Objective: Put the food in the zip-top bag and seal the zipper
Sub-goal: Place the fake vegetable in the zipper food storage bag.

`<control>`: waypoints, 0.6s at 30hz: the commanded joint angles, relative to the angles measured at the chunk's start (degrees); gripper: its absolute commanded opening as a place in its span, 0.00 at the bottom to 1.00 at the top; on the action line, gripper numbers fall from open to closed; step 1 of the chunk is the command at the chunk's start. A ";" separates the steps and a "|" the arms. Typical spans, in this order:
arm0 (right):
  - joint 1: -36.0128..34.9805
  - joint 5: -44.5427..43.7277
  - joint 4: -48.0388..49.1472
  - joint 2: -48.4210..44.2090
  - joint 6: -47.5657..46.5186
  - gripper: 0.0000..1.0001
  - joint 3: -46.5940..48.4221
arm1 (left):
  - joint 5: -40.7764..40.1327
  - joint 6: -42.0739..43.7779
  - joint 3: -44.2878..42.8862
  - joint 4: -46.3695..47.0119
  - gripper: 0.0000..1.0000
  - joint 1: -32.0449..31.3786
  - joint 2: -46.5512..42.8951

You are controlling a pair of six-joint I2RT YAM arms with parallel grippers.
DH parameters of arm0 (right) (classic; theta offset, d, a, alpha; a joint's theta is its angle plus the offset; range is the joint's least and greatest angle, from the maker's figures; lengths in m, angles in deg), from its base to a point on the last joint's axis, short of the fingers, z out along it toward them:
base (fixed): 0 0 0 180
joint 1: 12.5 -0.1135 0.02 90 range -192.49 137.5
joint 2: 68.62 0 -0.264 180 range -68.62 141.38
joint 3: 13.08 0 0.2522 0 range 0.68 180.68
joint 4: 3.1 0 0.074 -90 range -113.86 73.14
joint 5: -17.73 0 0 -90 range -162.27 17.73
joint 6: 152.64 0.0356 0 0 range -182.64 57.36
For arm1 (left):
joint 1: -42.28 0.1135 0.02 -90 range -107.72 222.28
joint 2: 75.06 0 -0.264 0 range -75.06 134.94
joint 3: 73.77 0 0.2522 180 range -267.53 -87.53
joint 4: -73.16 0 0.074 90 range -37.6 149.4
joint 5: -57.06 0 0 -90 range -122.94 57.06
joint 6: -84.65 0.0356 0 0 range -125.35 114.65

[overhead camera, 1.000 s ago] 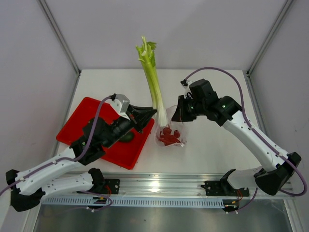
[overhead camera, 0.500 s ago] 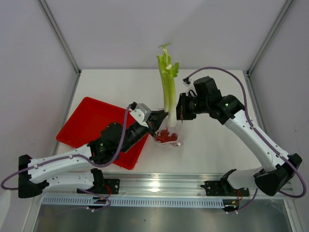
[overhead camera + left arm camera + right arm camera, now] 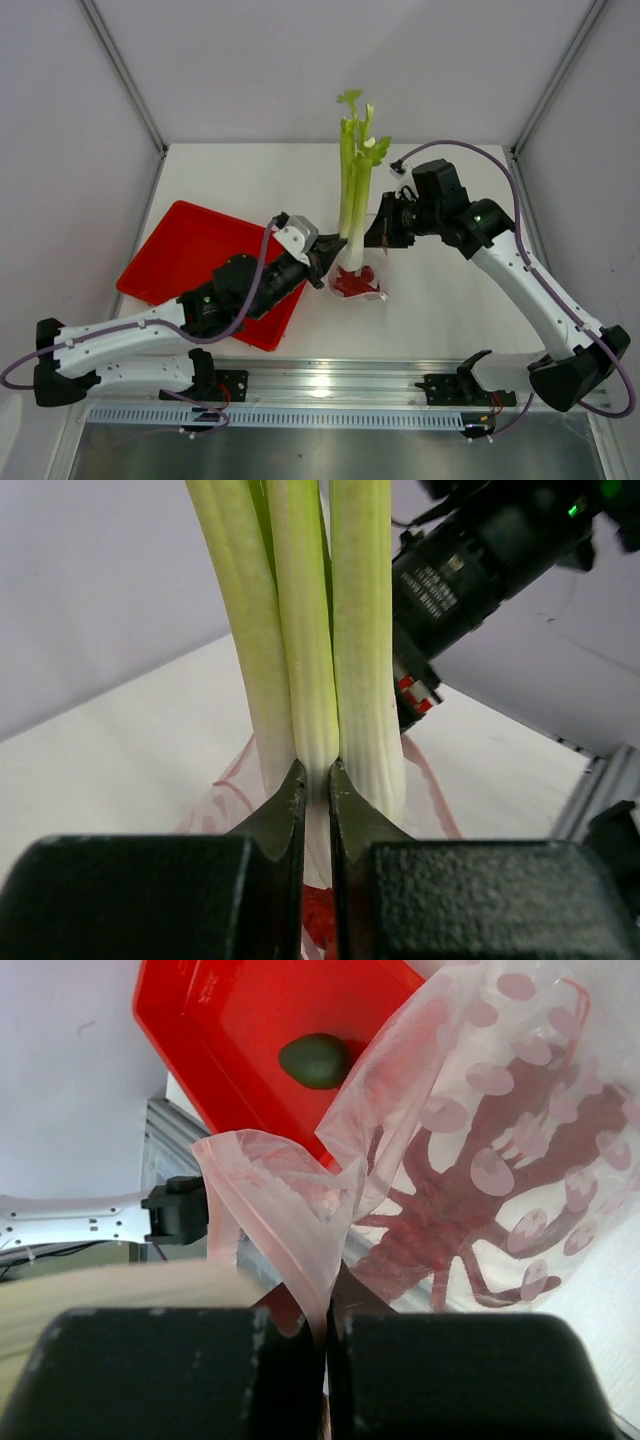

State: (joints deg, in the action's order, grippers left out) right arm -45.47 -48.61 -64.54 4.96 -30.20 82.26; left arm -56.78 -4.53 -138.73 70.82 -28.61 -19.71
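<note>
The white-and-green celery stalk [image 3: 352,190] stands nearly upright. My left gripper [image 3: 328,262] is shut on its white lower end [image 3: 310,720]. That end sits in the mouth of the clear zip-top bag [image 3: 360,282], with the pink zipper strip [image 3: 432,790] curving on both sides of it. The red lobster [image 3: 470,1200] lies inside the bag [image 3: 500,1090]. My right gripper [image 3: 378,232] is shut on the bag's mouth edge [image 3: 300,1230] and holds it up. The dark-green fruit [image 3: 315,1060] lies on the red tray [image 3: 220,1020]; in the top view my left arm hides it.
The red tray [image 3: 180,250] lies at the left of the white table, partly under my left arm. Grey walls and frame posts enclose the table at the back and sides. A metal rail [image 3: 330,385] runs along the near edge.
My left arm has swung right with the celery, which went from leaning left to upright, its base now in the bag's mouth. My right gripper has kept hold of the bag and barely moved.
</note>
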 commanded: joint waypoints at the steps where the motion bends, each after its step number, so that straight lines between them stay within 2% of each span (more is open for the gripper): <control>1: 0.19 -1.94 2.33 -1.86 -1.59 0.00 -0.28 | 4.39 -8.98 -10.63 -9.98 0.01 -0.47 -3.67; 2: 0.19 -2.21 2.33 -1.78 -1.86 0.00 -0.37 | 5.80 -10.73 -11.81 -16.28 0.00 -0.47 -3.85; 9: 0.28 -5.02 3.65 -0.98 -3.62 0.00 -0.72 | 16.53 -29.52 -23.24 -36.86 0.00 -0.39 -5.78; 13: 0.45 -9.32 5.49 -1.16 -5.72 0.00 -0.99 | 23.56 -39.82 -23.07 -42.96 0.01 -0.47 -7.54; 18: 0.36 -16.71 6.81 -1.51 -9.15 0.00 -0.90 | 35.76 -50.37 -17.20 -44.82 0.01 -0.39 -11.22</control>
State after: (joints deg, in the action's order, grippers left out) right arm -45.36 -59.37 -61.63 4.96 -35.90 81.15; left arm -31.55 -44.40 -159.17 30.04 -28.70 -29.48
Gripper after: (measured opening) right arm 0.001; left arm 0.093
